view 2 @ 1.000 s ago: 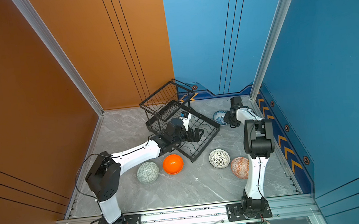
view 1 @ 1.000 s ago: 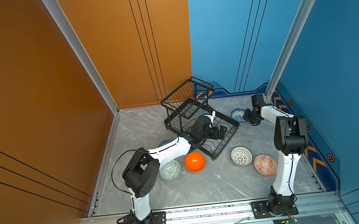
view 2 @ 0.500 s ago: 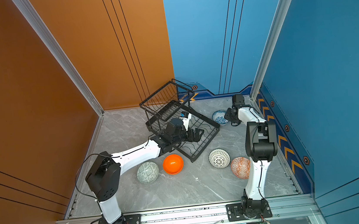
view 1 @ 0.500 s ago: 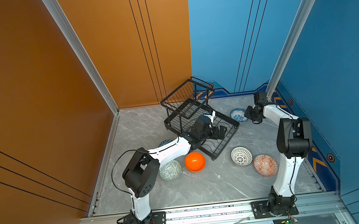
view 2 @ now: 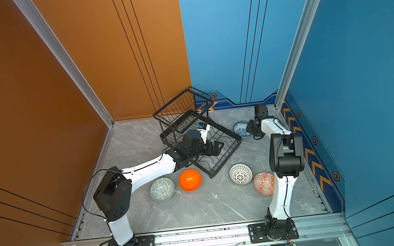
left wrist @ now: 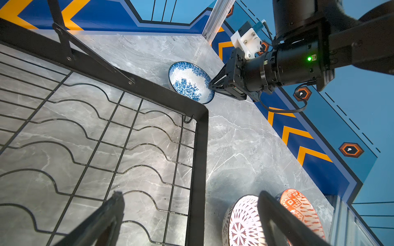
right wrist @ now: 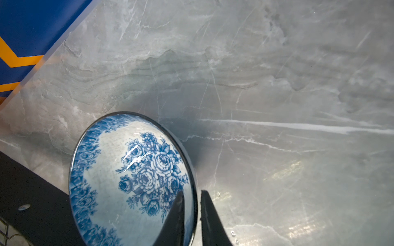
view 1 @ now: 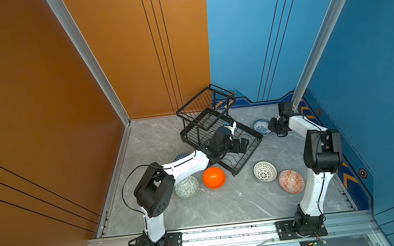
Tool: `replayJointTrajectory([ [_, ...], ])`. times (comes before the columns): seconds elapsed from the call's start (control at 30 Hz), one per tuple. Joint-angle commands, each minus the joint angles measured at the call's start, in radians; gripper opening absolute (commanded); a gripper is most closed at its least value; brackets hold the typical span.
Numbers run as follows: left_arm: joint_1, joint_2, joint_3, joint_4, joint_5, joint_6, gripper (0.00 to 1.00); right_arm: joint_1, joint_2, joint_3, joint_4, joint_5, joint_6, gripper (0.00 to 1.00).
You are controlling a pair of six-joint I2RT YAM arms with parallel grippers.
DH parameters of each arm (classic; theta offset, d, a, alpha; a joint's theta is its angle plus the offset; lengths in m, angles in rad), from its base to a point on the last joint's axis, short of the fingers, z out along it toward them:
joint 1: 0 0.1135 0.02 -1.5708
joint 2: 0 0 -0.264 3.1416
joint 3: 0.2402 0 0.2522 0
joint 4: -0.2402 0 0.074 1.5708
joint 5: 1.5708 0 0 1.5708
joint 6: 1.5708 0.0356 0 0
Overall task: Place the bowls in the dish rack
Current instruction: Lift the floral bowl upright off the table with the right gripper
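Note:
The black wire dish rack (view 1: 249,156) (view 2: 229,153) stands at the back middle, with no bowl in it. My left gripper (view 1: 242,145) (left wrist: 191,213) hovers open over the rack's lower tier, near its corner. My right gripper (view 1: 270,127) (right wrist: 193,204) is part open astride the rim of the white-blue floral bowl (view 1: 260,126) (left wrist: 188,82) (right wrist: 132,174), one finger inside and one outside. This bowl sits on the floor just right of the rack. The orange bowl (view 1: 213,177), pale green bowl (view 1: 187,187), lattice bowl (view 1: 265,171) and red-orange bowl (view 1: 291,181) lie in front. A blue-patterned bowl (view 1: 181,157) peeks out behind the left arm.
The grey marble floor (view 1: 224,205) is boxed in by an orange wall on the left and blue walls at the back and right. The right arm's elbow (view 1: 321,150) stands close to the right wall. An aluminium rail (view 1: 227,235) runs along the front.
The right arm's wrist has risen slightly while its gripper stays at the floral bowl's rim. The bowl and the left arm have not moved.

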Motion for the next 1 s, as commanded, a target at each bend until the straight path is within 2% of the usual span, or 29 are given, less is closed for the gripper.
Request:
replayJointTrajectory([
  [0.0,-0.005,-0.042,-0.011,-0.016,-0.012,0.012,0.98,-0.004,0.021,-0.013,0.015,-0.016,0.007,0.18],
  [0.37,-0.008,-0.057,-0.022,-0.019,-0.020,0.013,0.98,-0.004,0.029,-0.030,0.042,-0.027,0.019,0.12],
  [0.53,-0.008,-0.073,-0.030,-0.026,-0.027,0.014,0.98,-0.004,0.015,-0.038,0.050,-0.015,0.029,0.01],
  [0.7,-0.004,-0.075,0.006,-0.097,-0.013,0.017,0.98,-0.004,-0.036,-0.054,0.049,0.055,0.033,0.00],
  [0.97,-0.008,-0.129,-0.011,-0.102,-0.033,0.009,0.98,0.005,-0.153,-0.079,0.043,0.180,-0.008,0.00],
])
